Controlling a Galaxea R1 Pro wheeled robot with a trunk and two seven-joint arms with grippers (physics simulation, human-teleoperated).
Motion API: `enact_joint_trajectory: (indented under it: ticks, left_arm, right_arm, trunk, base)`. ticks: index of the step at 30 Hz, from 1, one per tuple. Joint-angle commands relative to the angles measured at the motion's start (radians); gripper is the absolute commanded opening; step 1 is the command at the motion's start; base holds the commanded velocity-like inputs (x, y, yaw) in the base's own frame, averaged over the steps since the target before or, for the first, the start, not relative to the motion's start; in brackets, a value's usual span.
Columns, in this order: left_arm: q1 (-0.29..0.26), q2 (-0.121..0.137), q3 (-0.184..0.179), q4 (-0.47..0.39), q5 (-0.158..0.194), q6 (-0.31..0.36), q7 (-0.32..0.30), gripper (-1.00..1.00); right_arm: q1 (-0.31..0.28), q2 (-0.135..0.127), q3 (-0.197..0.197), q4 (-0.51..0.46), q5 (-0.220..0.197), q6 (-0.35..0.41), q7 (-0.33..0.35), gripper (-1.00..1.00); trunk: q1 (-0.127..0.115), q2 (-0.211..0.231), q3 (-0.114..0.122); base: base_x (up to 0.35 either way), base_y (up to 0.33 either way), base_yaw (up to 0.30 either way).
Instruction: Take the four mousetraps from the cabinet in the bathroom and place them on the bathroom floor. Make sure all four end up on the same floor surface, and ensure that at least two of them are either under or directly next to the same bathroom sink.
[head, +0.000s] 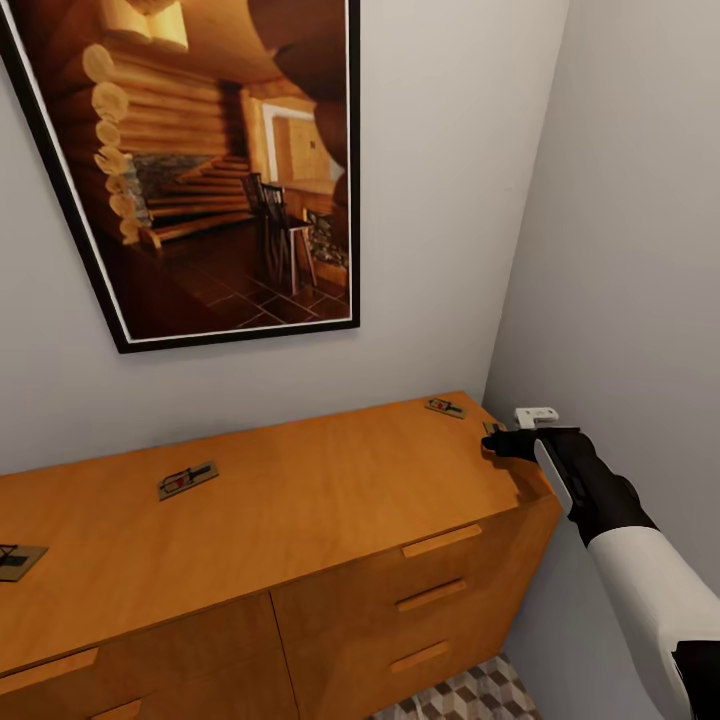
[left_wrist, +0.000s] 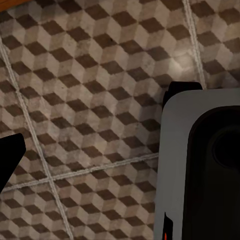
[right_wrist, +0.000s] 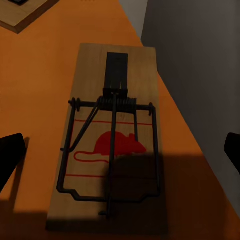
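The orange-brown cabinet (head: 330, 500) carries the mousetraps on its top. One mousetrap (head: 187, 480) lies mid-left, another (head: 18, 560) at the left edge, a third (head: 445, 407) near the back right corner. The fourth mousetrap (right_wrist: 112, 145), with a red mouse print, lies flat by the right edge, partly hidden in the head view. My right gripper (head: 492, 440) hovers open just over it, fingertips (right_wrist: 10, 155) apart on either side and not touching. My left gripper (left_wrist: 120, 155) is open over the cube-patterned bathroom floor (left_wrist: 90, 100), holding nothing. The sink is out of view.
A framed picture (head: 210, 170) hangs on the wall above the cabinet. The grey side wall (head: 640, 250) stands close to my right arm. A strip of floor (head: 470, 695) lies at the cabinet's foot. A grey and black robot part (left_wrist: 200, 165) sits beside my left gripper.
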Motion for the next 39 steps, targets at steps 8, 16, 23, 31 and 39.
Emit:
enact_joint_trajectory:
  ticks: [8, 16, 23, 31, 39]
  left_arm:
    - [-0.002, 0.000, 0.005, 0.005, 0.001, -0.006, -0.005, 1.00]
    - [-0.002, 0.000, 0.005, 0.004, 0.001, -0.006, -0.005, 1.00]
    - [-0.002, 0.000, 0.005, 0.004, 0.001, -0.006, -0.005, 1.00]
    - [-0.002, 0.000, 0.005, 0.004, 0.001, -0.006, -0.005, 1.00]
    - [-0.002, -0.002, 0.005, 0.003, 0.001, -0.006, -0.007, 1.00]
  right_arm:
    - [0.000, -0.001, 0.003, 0.003, -0.005, 0.004, -0.003, 1.00]
    - [0.000, -0.001, 0.003, 0.003, -0.006, 0.004, -0.003, 1.00]
    - [0.000, 0.000, 0.003, 0.003, -0.011, 0.002, -0.002, 1.00]
    - [0.000, 0.000, 0.003, 0.003, -0.014, 0.001, 0.012, 1.00]
    - [0.000, 0.000, 0.003, 0.003, -0.013, 0.001, 0.053, 1.00]
  trunk:
    - [0.000, 0.000, -0.001]
    - [0.000, 0.000, -0.001]
    - [0.000, 0.000, -0.001]
    - [0.000, 0.000, -0.001]
    - [0.000, 0.000, -0.001]
  base:
    - [0.000, 0.000, 0.000]
    - [0.000, 0.000, 0.000]
    - [0.000, 0.000, 0.000]
    - [0.000, 0.000, 0.000]
    - [0.000, 0.000, 0.000]
